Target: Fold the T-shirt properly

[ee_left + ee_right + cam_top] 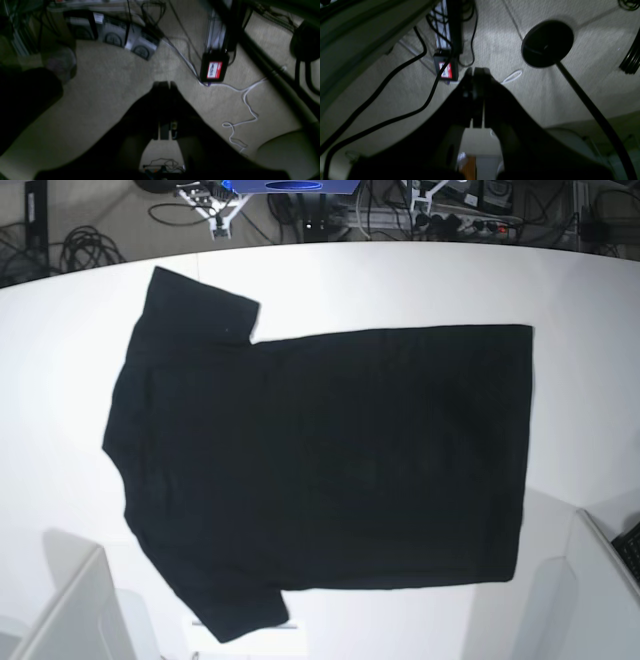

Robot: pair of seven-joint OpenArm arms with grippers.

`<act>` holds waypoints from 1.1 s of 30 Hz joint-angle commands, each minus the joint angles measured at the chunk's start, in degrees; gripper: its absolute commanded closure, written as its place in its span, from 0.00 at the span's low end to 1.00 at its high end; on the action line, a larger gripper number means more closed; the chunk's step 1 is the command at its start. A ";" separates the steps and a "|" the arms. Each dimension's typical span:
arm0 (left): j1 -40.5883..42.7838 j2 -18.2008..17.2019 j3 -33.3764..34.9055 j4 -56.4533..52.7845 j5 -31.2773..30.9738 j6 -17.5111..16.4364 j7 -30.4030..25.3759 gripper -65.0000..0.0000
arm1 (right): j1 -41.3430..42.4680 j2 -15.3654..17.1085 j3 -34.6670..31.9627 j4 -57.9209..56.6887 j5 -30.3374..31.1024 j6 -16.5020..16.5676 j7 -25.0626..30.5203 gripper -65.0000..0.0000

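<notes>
Shirt [330, 470] flat, plain side up on worktop [400, 285]. Both my jaws pressed together, empty, off the worktop. Spread first, then pinch both sleeve edges evenly.

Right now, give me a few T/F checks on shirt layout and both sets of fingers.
1. The T-shirt lies spread flat on the white table, plain black side up. True.
2. Its sleeves point toward the base view's right. False: both sleeves are at the left end, the straight hem at the right.
3. The left gripper has its fingers closed together. True.
4. The right gripper is clamped on the shirt. False: its fingers are shut on nothing, over carpet and cables.
5. The shirt is already folded in half. False: it is fully unfolded.
</notes>
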 commanded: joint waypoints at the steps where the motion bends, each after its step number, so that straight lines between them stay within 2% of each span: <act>1: -0.40 0.27 0.39 0.79 -0.06 0.19 -0.52 1.00 | -0.13 -0.12 0.08 0.19 0.12 -0.34 0.70 1.00; 6: -0.84 0.09 0.39 0.88 0.38 0.19 -0.52 1.00 | -0.57 0.05 0.08 0.19 0.12 -0.34 0.70 1.00; 8: -1.01 0.09 0.39 0.88 0.38 0.19 -0.52 1.00 | -0.40 0.32 0.08 0.19 0.12 -0.34 0.70 0.94; 12: -0.75 0.09 0.39 0.88 0.12 0.19 -0.52 0.99 | -0.83 1.37 0.17 0.19 0.12 -0.34 0.70 0.61; 14: -0.66 0.09 -0.05 0.96 -0.06 0.19 -0.52 0.99 | -2.42 1.46 -0.19 0.63 -0.06 -0.25 0.79 0.49; 15: -0.66 0.09 -0.14 0.96 -0.06 0.19 -0.52 0.99 | -2.94 1.46 -0.19 0.63 -0.06 -0.25 0.88 0.47; 16: -0.66 0.09 0.03 0.96 -0.06 0.10 -0.52 0.99 | -3.30 1.46 -0.19 0.63 -0.06 -0.25 0.88 0.48; 18: -0.75 0.09 0.39 0.96 0.38 0.10 -0.52 0.99 | -3.56 1.46 -0.19 0.63 -0.06 -0.25 0.88 0.59; 22: -0.75 0.09 0.39 0.96 -0.06 0.10 -0.52 0.99 | -4.18 1.46 0.08 0.63 0.12 -0.25 0.88 1.00; 24: -0.48 0.09 0.39 0.96 -0.06 0.10 -0.52 0.96 | -4.18 1.46 0.08 0.63 0.12 -0.25 0.88 1.00; 29: 0.39 0.09 0.47 1.05 0.47 0.10 -0.43 0.62 | -4.35 1.46 0.17 0.63 0.12 -0.25 0.97 1.00; 30: 0.48 0.09 0.47 1.40 0.47 0.10 -0.52 0.62 | -4.35 1.46 0.17 0.63 0.12 -0.25 0.97 1.00; 31: 1.01 0.09 0.47 2.02 0.47 0.10 -0.52 0.66 | -4.35 1.46 0.17 0.63 0.12 -0.25 0.97 1.00; 33: 2.50 0.09 0.47 4.66 0.47 0.10 -0.52 0.88 | -4.44 1.46 -0.01 0.63 0.12 -0.25 0.97 1.00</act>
